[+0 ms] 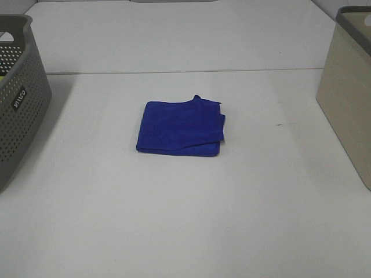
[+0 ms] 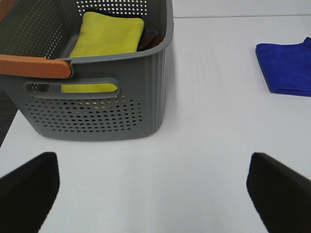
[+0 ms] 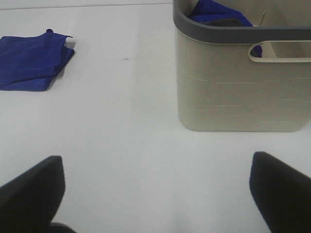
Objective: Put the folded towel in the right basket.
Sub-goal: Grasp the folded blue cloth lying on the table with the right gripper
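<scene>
At the left edge of the high view stands a grey plastic basket (image 1: 17, 98) with rounded corners and walls pierced by rows of small round holes. The left wrist view shows a folded yellow cloth (image 2: 109, 34) inside it and an orange-brown handle (image 2: 34, 66) at its rim. The left gripper (image 2: 154, 191) hangs over bare table, its black jaws wide apart and holding nothing.

At mid-frame the folded towel (image 1: 181, 127), deep blue and nappy, lies flat in a rough square, well apart from both baskets.

At the right edge stands the right basket (image 1: 348, 98), beige and smooth-walled with a dark grey rim. The right wrist view shows a blue cloth (image 3: 216, 10) inside it. The right gripper (image 3: 156, 191) also hangs with its jaws apart and empty.

The table (image 1: 185, 231) is matte white, and a thin seam (image 1: 185, 72) crosses the upper part of the frame.
</scene>
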You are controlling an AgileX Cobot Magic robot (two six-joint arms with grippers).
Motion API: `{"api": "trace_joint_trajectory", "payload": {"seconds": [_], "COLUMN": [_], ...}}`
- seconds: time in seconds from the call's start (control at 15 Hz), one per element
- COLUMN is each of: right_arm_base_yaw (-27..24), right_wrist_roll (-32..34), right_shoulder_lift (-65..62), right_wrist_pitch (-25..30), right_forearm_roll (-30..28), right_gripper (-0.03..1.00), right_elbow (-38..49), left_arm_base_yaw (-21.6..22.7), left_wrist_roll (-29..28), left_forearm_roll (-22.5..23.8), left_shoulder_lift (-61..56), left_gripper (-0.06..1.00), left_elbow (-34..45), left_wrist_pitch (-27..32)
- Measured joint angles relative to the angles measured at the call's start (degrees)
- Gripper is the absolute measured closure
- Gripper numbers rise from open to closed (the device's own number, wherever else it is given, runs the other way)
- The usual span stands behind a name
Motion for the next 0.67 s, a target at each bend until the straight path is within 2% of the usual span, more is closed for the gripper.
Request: {"api": "trace_joint_trajectory", "payload": {"seconds": [0.13,0.27,0.53,0.67], "right_arm_base_yaw": [0.0,0.0,0.0,0.0], "right_wrist_roll": [-0.06,-0.06,1.55,1.72], "right_shoulder_lift": [3.44,14.95,42.11,54.55], "right_wrist_pitch": [-0.06,0.63,8.31,8.48], "right_forearm_roll": [-1.72,-0.57,4.24,5.84], "right_gripper": [-0.01,-0.01,-0.01,-0.01], "right_elbow": [-1.32,-7.73,-28.71,-40.16], "left_arm_base_yaw": [0.0,0.0,0.0,0.0], "left_wrist_roll": [0.0,0.0,0.0,0.0], "left_forearm_roll": [0.0,0.0,0.0,0.0], "left_shoulder_lift": [0.0,0.0,0.0,0.0], "left_gripper": [-0.03,-0.03,-0.03,-0.03], "left_elbow": [0.0,0.0,0.0,0.0], "left_wrist_pitch": [0.0,0.0,0.0,0.0]}}
